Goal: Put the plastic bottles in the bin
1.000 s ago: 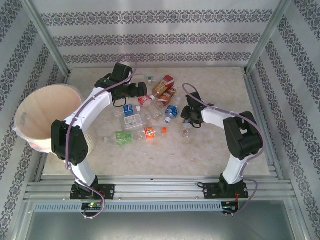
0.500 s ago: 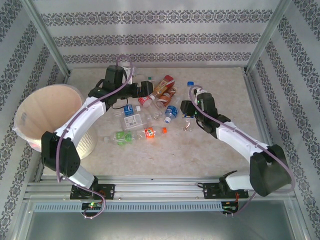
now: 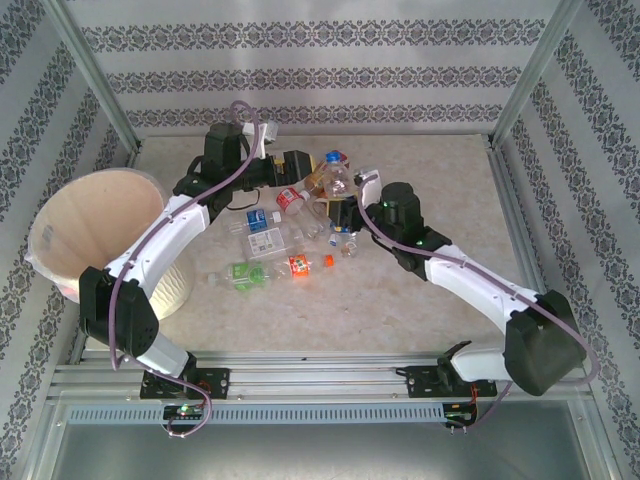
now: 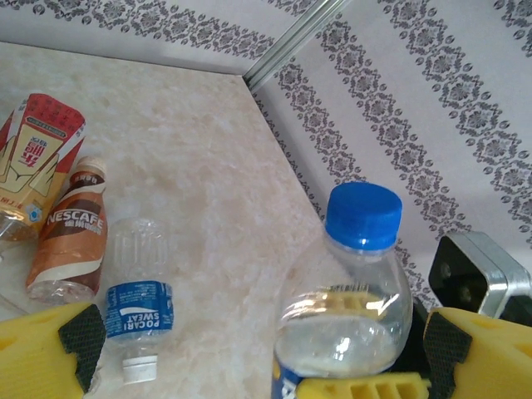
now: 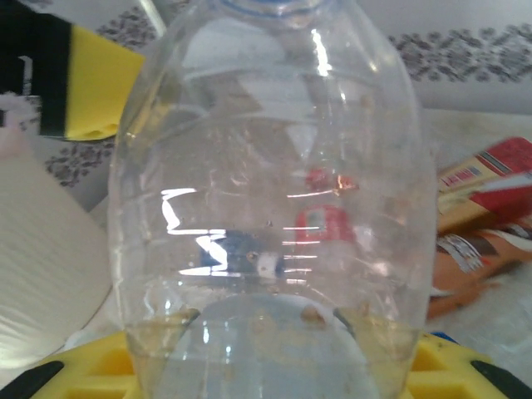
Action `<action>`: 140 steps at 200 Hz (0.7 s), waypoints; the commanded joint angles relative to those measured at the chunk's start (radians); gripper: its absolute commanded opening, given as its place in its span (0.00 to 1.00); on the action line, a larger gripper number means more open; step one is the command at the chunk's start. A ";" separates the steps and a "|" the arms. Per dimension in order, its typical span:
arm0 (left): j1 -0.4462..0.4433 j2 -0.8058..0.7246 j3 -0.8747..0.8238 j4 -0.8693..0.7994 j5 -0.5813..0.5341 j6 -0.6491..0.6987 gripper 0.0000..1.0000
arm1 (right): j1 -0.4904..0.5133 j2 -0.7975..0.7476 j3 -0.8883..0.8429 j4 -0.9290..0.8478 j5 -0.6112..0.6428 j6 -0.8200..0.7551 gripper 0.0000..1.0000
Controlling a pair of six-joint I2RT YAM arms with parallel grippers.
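A clear bottle with a blue cap [image 3: 336,172] stands upright above the pile, and my right gripper [image 3: 346,208] is shut on its lower body [image 5: 274,208]. Its yellow fingers [image 5: 75,370] press both sides. My left gripper [image 3: 300,166] is open, and the same bottle [image 4: 356,283] stands just ahead of its spread fingers [image 4: 50,349], close to the right one. More bottles lie on the table: a Nescafe one [image 4: 71,233], a red-labelled one [image 4: 37,158] and a Pocari Sweat one [image 4: 140,299]. The cream bin [image 3: 95,235] stands at the far left.
Several loose bottles with red, blue, green and orange labels lie mid-table [image 3: 270,245]. Patterned walls [image 3: 320,75] and metal posts [image 3: 95,80] enclose the table. Bare tabletop [image 3: 440,170] lies right of the pile.
My right arm has stretched out and carried the blue-capped bottle left and towards the back, up to the left gripper. The left gripper has shifted slightly right, so the bottle now stands just ahead of its fingers.
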 commanded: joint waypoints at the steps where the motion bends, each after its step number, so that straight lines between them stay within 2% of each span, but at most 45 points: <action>1: -0.027 0.025 0.057 -0.003 0.032 -0.010 0.99 | 0.022 0.043 0.067 0.048 -0.092 -0.072 0.43; 20: -0.045 0.040 0.074 -0.020 0.037 0.010 1.00 | 0.034 0.079 0.104 0.052 -0.112 -0.076 0.43; 64: -0.052 0.057 0.050 0.069 0.044 -0.041 0.98 | 0.064 0.130 0.161 0.053 -0.122 -0.082 0.43; 87: -0.054 0.078 0.057 0.042 0.042 -0.050 0.89 | 0.069 0.137 0.180 0.046 -0.116 -0.078 0.43; 116: -0.055 0.099 0.063 0.020 0.038 -0.070 0.73 | 0.074 0.137 0.187 0.035 -0.123 -0.095 0.44; 140: -0.055 0.098 0.048 0.052 0.043 -0.083 0.63 | 0.074 0.128 0.177 0.026 -0.130 -0.105 0.48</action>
